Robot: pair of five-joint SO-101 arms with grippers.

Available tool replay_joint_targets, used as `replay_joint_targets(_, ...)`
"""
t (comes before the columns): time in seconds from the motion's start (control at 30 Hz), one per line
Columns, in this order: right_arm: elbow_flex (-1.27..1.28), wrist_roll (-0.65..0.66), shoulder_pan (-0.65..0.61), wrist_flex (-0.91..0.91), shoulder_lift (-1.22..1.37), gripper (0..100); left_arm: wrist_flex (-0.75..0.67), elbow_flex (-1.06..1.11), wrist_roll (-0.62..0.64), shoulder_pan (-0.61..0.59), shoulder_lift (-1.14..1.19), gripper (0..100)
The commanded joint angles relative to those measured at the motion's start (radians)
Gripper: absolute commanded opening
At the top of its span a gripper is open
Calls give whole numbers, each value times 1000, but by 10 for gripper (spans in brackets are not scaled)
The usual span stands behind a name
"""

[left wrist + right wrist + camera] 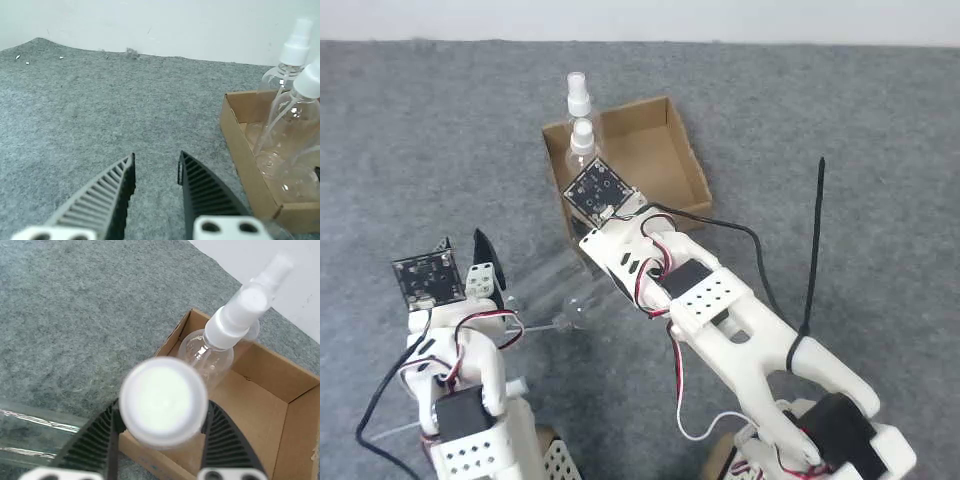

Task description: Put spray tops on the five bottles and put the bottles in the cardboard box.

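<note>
Holding a spray-topped bottle (582, 143) upright with the right gripper (162, 412), inside the cardboard box (688, 150) by its left wall. Fingers flanking the white cap, apparently clenched on the neck below, though hidden there by the cap itself. Just beyond, in the same box: two more bottles (205, 350), standing, spray tops on. Lying on the grey mat (840, 110) outside the box, between the arms: another clear bottle (30, 435). Above the mat, well apart from the box: the left gripper (156, 156), released, jaws parted on nothing.
</note>
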Motion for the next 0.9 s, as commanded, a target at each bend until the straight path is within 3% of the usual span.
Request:
replay_joint_targets(0.0,-72,-9,-2,-51,22,97,-32,-2,0,-2,-17,130)
replay_joint_targets(0.63,-72,-9,-2,-262,229,101,-32,-2,0,-2,-17,130)
replay_joint_targets(0.87,-104,-9,-2,-245,263,102,-32,-1,0,-2,-17,130)
